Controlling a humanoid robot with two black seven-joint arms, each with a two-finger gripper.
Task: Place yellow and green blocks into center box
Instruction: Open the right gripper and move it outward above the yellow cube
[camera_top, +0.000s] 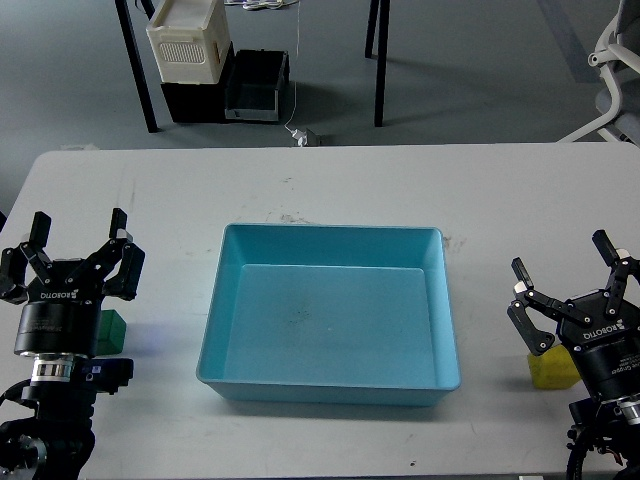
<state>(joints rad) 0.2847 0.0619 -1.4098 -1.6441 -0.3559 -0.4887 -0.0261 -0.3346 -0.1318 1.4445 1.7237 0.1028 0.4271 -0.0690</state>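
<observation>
**Tray bare, both cubes on the table beside the grippers**

Grey floor behind, white table (320, 190) in front with faint scuffs. On the floor past the far edge: a cream-white slotted plastic crate (190, 40) stacked on a black bin (255, 85), black table legs either side, a white office chair (612, 70) at top right.

The large shallow light blue plastic tray (328, 385) with sloped walls and rounded corners sits mid-table. Nothing inside it, just a faint smudge on the floor of the tray.

The left black two-finger gripper (75, 250) is left of the tray, well apart from it, fingers spread wide, holding nothing. The small dark green cube (112, 330) sits on the table just right of the gripper body, partly hidden by it. Can't tell whether they touch. It is outside the tray, between the gripper and the tray's left wall.

The right black two-finger gripper (572, 280) is right of the tray, fingers also spread, holding nothing. The small bright yellow cube (552, 368) rests on the table at the gripper's lower left, partly covered by one finger and the wrist body. It is outside the tray, near its right wall but apart from it.
</observation>
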